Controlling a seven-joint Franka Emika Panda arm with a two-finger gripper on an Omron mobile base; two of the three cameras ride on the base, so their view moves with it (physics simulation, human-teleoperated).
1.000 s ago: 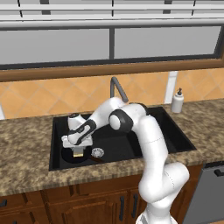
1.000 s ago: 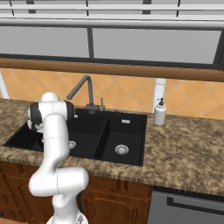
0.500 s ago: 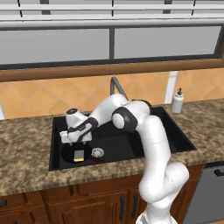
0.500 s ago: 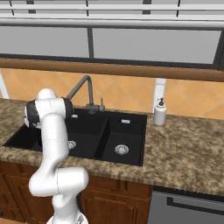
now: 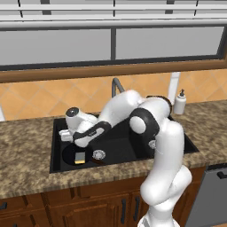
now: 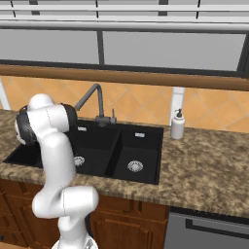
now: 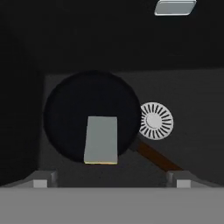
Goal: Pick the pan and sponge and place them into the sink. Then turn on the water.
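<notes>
Hand open above one sponge, one pan.

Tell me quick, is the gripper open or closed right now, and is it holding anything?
Gripper: open and empty, above the sponge, which lies in the pan in the sink.

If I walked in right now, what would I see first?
First you'd spot the big white robot arm bending down into the black sink, its gripper open above the large basin. Under it lies the sponge, sitting in the round black pan beside the silver drain. No water runs from the faucet.
</notes>
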